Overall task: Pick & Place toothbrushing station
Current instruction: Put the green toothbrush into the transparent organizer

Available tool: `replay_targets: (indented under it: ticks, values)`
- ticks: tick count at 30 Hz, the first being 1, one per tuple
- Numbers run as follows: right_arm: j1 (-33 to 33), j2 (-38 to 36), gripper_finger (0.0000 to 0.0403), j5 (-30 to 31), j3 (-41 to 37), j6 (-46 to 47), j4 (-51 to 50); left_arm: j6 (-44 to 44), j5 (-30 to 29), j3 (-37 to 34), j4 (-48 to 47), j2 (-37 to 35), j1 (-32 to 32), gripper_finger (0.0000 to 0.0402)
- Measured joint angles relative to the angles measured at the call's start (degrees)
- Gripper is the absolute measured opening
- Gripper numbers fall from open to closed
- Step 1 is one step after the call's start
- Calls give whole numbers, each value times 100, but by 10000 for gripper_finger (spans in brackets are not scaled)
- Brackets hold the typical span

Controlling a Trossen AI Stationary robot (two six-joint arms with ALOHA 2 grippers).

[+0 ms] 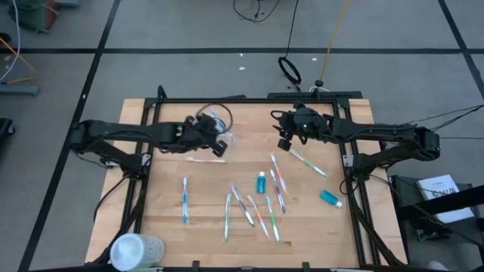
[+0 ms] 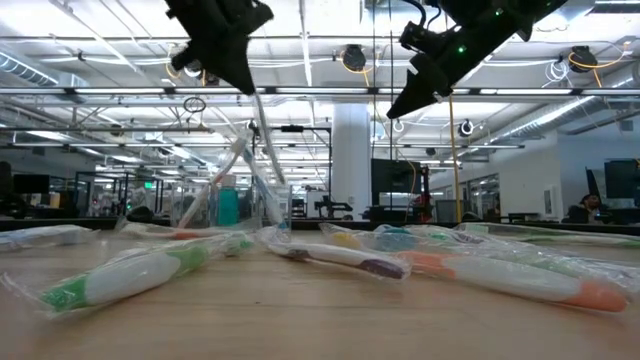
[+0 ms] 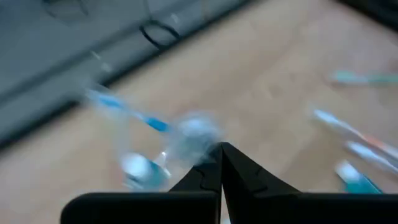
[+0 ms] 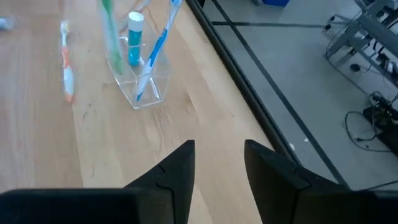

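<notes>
The clear cup [image 1: 220, 130] stands upright at the table's far middle-left, with a blue and a green toothbrush and a teal toothpaste tube [image 4: 134, 38] leaning in it; it also shows in the right wrist view [image 4: 142, 79]. My left gripper [image 1: 216, 142] hovers shut just above the cup's near side, with nothing between its fingers [image 3: 221, 163]. My right gripper [image 4: 219, 163] hangs open and empty in the air to the cup's right [image 1: 285, 141]. Several toothbrushes [image 1: 257, 210] and two teal tubes [image 1: 261, 182] [image 1: 330, 198] lie flat on the wood.
A big white cylindrical container [image 1: 137, 250] stands at the near left corner. A pale toothbrush [image 1: 206, 159] lies just near of the cup, a blue one [image 1: 184, 200] to the left, a green-white one [image 1: 306, 161] under my right arm. Black frame rails [image 1: 249, 100] border the table.
</notes>
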Motion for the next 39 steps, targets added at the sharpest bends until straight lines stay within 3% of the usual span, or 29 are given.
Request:
replay_targets:
  ticks: [4, 15, 23, 27, 33, 39]
  values:
    - [0, 0, 130, -1, 1, 23, -155, 232, -568, 0, -134, -270, 0, 2]
    - [0, 0, 130, -1, 1, 673, -672, 797, -863, 0, -329, -327, 21, 1]
    - [86, -6, 130, 4, -119, 799, -983, 1082, 688, 0, -438, -81, 73, 20]
    - [284, 2, 130, -4, -355, 783, -902, 1702, 919, 0, -338, 229, 62, 40]
    - [616, 0, 130, -2, -534, 773, -761, 2800, 2102, 0, 407, 974, 105, 78]
    - [898, 0, 130, -2, -534, 785, -757, 3259, 2156, 0, 918, 1845, 119, 97]
